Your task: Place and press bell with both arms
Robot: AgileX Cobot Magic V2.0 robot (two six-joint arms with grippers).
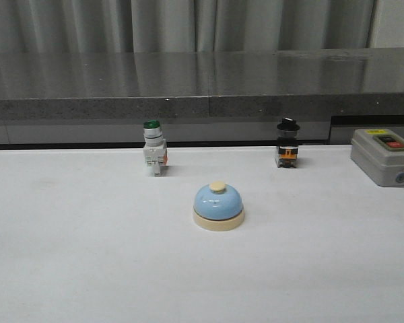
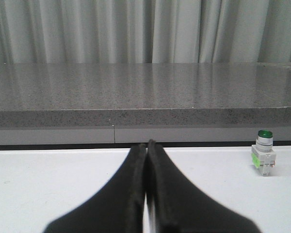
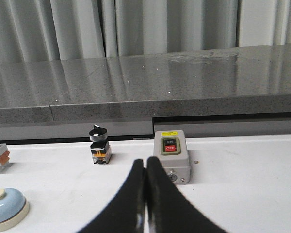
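The light-blue bell [image 1: 218, 206] with a cream base and cream button stands upright on the white table near the middle of the front view. It also shows at the edge of the right wrist view [image 3: 5, 208]. No arm shows in the front view. My left gripper [image 2: 146, 145] is shut and empty, well above the table; the bell is not in its view. My right gripper [image 3: 145, 162] is shut and empty, apart from the bell, with the grey switch box just beyond its tips.
A green-capped white push-button switch [image 1: 153, 149] stands back left. A black-capped switch [image 1: 287, 143] stands back right. A grey ON/OFF switch box [image 1: 384, 156] sits at the far right. A dark stone ledge [image 1: 202, 84] runs along the table's back edge.
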